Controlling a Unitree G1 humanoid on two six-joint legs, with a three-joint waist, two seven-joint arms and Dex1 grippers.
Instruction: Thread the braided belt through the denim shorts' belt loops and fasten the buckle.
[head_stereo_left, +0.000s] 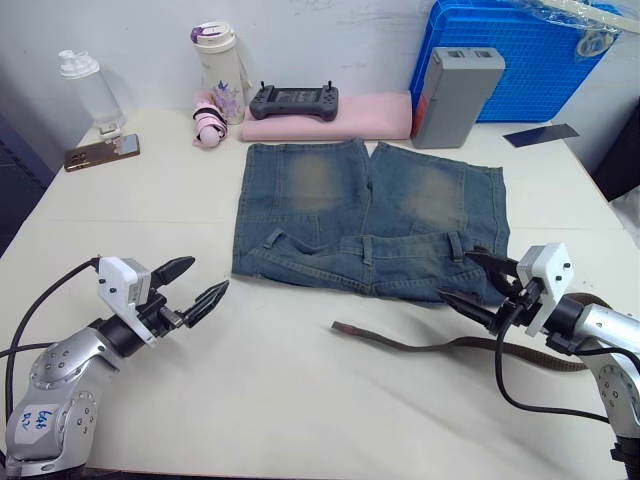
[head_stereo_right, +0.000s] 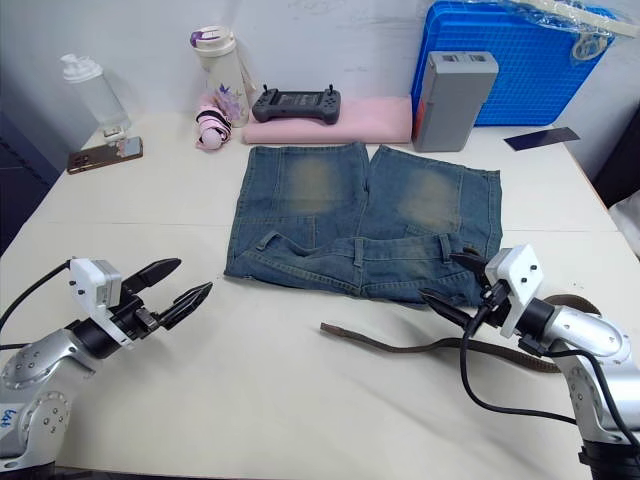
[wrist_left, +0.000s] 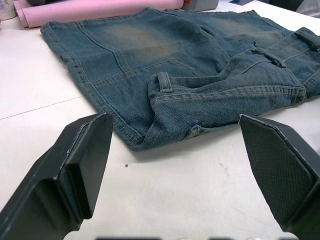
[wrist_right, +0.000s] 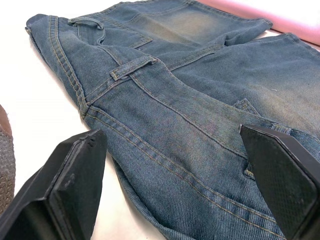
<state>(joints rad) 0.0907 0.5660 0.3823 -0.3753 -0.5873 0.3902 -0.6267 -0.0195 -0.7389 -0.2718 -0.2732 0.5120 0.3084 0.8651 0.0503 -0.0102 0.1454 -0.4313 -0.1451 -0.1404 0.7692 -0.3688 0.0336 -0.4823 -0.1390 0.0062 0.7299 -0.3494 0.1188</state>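
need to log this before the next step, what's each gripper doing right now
Left gripper: open, holding nothing, over bare table.
Right gripper: open, holding nothing, at the waistband edge of the denim shorts, above the braided belt.

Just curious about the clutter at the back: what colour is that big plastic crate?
Bright blue crate, clearest in the left eye view.

Both arms reach in low over the table's near edge — the left gripper (head_stereo_left: 192, 290) by the near-left corner, its fingers spread wide, the right gripper (head_stereo_left: 478, 283) toward the near-right corner, likewise gaping — each pointing inward toward the table's middle.
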